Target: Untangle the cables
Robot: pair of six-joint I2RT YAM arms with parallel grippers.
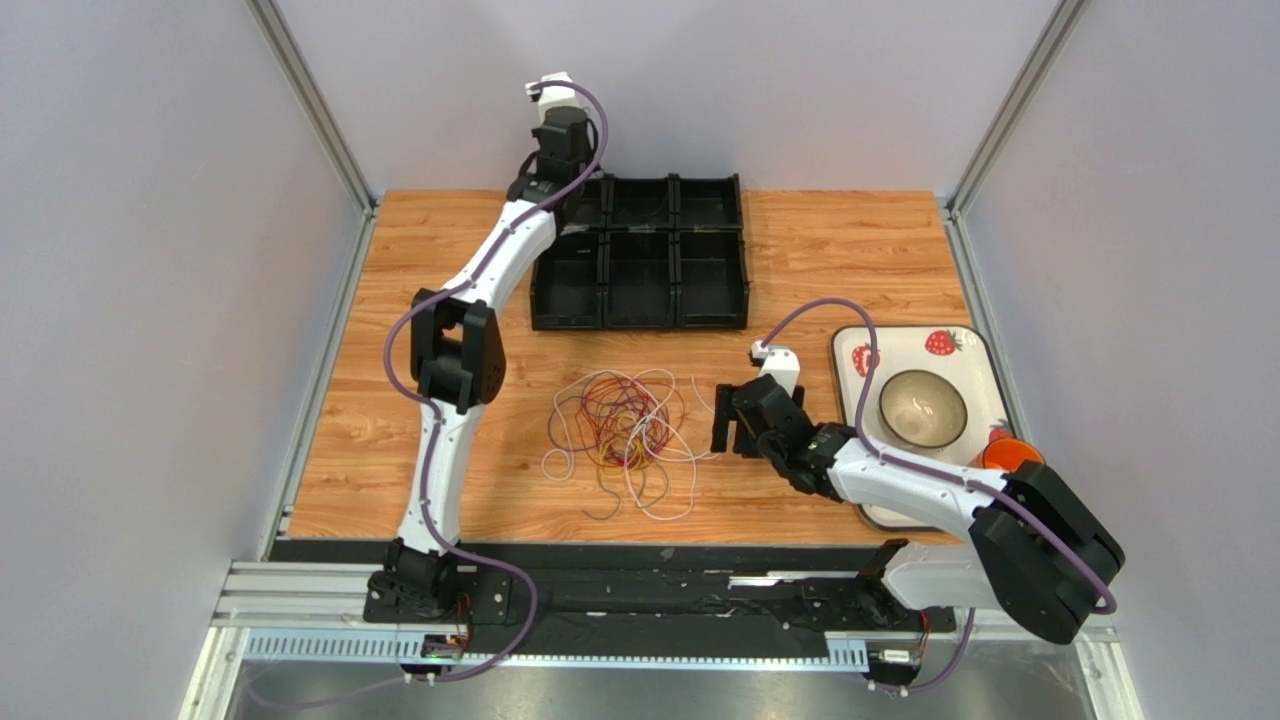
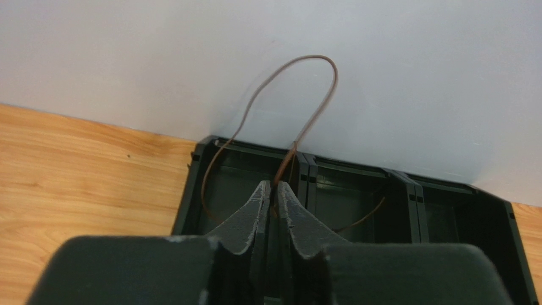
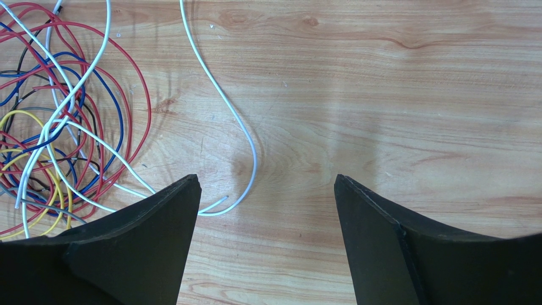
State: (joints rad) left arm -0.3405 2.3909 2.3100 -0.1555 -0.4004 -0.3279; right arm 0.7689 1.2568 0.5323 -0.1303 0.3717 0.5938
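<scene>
The cables lie in a loose tangle of red, white, yellow and blue loops on the wooden table, and the tangle also shows at the left of the right wrist view. My right gripper is open and empty just right of the pile. Between its open jaws lie bare wood and the end of a white cable. My left gripper is shut on a thin brown cable, which loops up over the back left compartment of the black tray. In the top view the left gripper is above that corner.
The black six-compartment tray stands at the back of the table. A white strawberry-print plate with a bowl sits at the right, with an orange object beside it. Grey walls enclose the table.
</scene>
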